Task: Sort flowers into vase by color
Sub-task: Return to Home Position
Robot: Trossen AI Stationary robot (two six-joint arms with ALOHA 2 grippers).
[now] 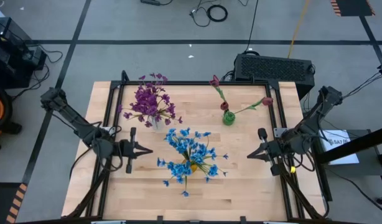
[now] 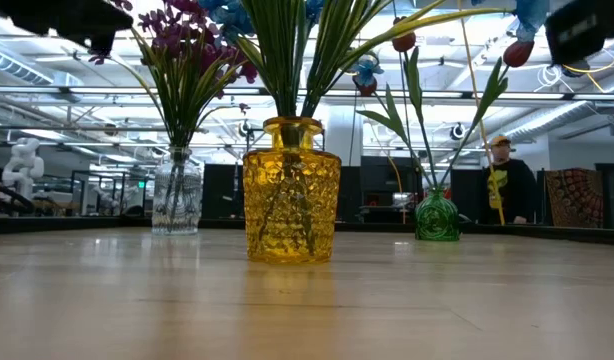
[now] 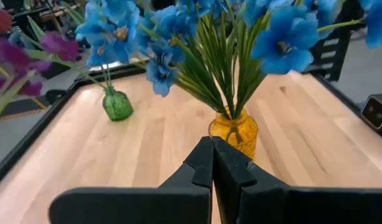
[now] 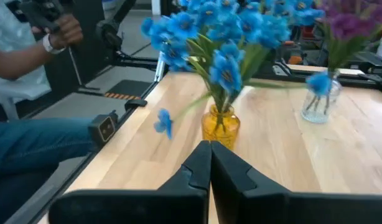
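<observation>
Blue flowers stand with their stems in a yellow glass vase at the table's middle, near side. Purple flowers stand in a clear glass vase toward the far left. Three dark red tulips lean out of a small green vase toward the far right. My left gripper hovers left of the blue bunch, shut and empty; its closed fingertips point at the yellow vase. My right gripper hovers right of the bunch, shut and empty.
A black frame rail runs around the wooden table. A black box sits beyond the far edge. A seated person is beside the table, and another person stands in the room behind. Bare wood lies along the near edge.
</observation>
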